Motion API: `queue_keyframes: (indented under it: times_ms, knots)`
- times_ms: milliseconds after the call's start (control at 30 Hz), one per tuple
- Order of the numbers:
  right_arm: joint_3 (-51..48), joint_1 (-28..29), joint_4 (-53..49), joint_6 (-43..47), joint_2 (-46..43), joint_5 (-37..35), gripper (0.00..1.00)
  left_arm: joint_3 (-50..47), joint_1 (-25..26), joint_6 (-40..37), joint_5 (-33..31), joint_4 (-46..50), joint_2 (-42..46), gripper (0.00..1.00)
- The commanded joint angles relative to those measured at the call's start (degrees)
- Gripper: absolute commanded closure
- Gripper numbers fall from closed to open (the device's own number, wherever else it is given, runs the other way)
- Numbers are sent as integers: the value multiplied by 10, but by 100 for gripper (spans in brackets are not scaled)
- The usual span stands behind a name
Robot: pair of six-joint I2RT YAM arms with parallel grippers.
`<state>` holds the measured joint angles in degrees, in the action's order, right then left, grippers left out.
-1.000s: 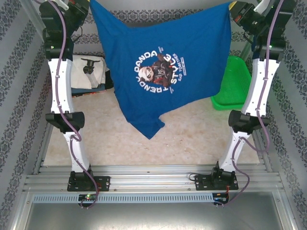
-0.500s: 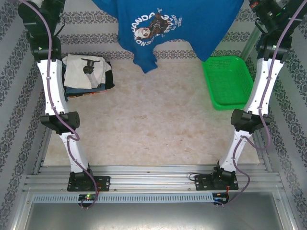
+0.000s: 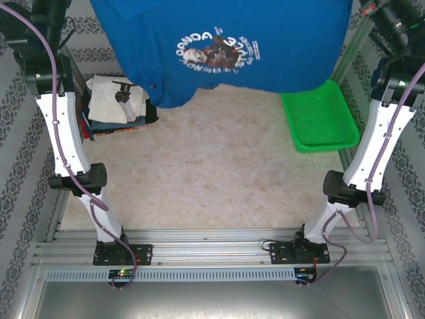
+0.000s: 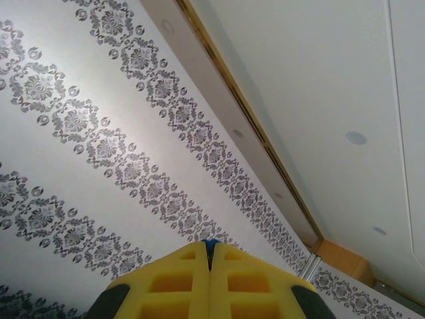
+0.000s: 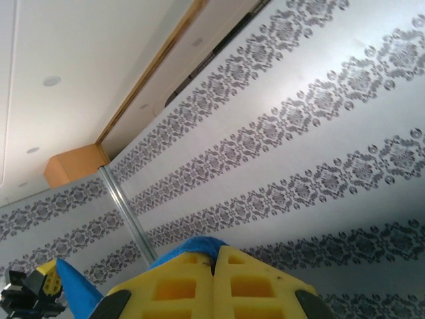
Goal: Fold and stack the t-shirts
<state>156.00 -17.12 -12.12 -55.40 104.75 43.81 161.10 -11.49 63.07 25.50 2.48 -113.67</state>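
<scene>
Both arms hold the royal-blue panda t-shirt spread high over the table, left gripper and right gripper each pinching its upper edge, so next it likely needs laying flat for folding.

Blue t-shirt: royal blue, is hanging spread wide in the air over the far side of the table, its lower edge drooping lowest at the left.
Print: a round panda graphic ringed with white lettering — it is showing sideways from above.
Folded stack: is lying on the table at the far left, beside the hanging shirt's low corner.
Top of stack: a white shirt with a dark print is lying flat.
Underneath: a dark shirt is peeking out at the right.
</scene>
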Motion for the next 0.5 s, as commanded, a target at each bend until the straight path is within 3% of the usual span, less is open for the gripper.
queue_keyframes:
  times_ms: [0, 467]
  knots:
    - [-7, -2, -3, 13, -6, 7, 100, 6, -10, -6, 2, -25, 3, 100]
    - [63, -1, 14, -13, 54, -15, 100, 6, -9, 7, -7, -34, -21, 100]
